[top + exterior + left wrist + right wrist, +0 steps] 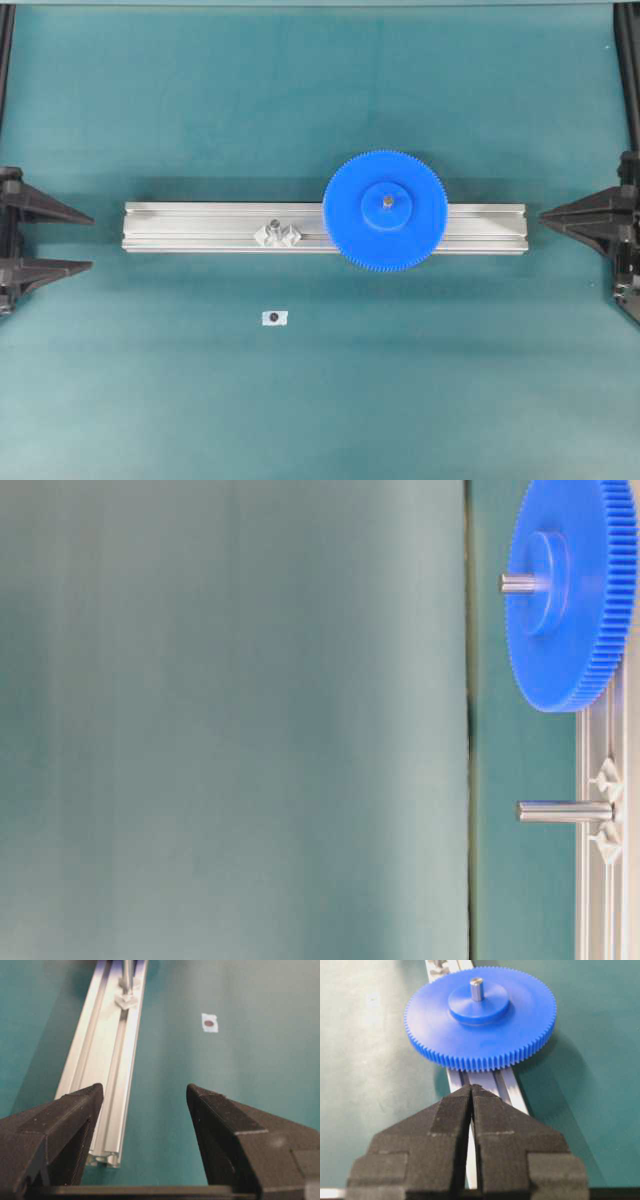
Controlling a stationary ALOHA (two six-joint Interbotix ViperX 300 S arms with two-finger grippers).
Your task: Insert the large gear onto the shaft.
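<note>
The large blue gear (385,211) lies flat over the aluminium rail (180,226). The grey tip of the shaft (386,202) pokes up through its hub. The table-level view shows the gear (580,600) with the shaft tip (516,582) past the hub. So does the right wrist view: gear (480,1025), shaft (476,989). My left gripper (91,242) is open and empty at the rail's left end (144,1089). My right gripper (541,215) is shut and empty off the rail's right end, well short of the gear (471,1087).
A second, shorter pin on a clear winged base (275,229) stands on the rail left of the gear; it also shows in the table-level view (565,811) and the left wrist view (128,980). A small white sticker with a dark dot (275,317) lies on the green mat in front.
</note>
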